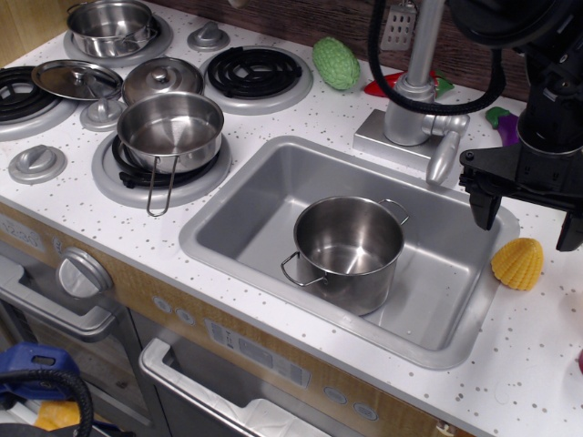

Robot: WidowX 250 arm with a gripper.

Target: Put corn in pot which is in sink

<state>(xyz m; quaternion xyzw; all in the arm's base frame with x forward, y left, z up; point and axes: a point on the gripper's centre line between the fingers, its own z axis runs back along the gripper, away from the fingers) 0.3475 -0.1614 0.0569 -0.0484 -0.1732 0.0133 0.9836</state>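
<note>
Gripper (528, 218) spread wide, empty, above corn (517, 263). Corn on counter (547, 355) just right of sink (228, 238). Descend straight, straddle ridged dome, close low; then carry left to pot (349, 253).

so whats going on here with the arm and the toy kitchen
A robot arm hangs over the right side of the countertop, its gripper open and empty, jaws spread just above the yellow corn. The corn sits on the counter to the right of the sink, not yet gripped. The steel pot with two loop handles stands empty in the sink, waiting.
</note>
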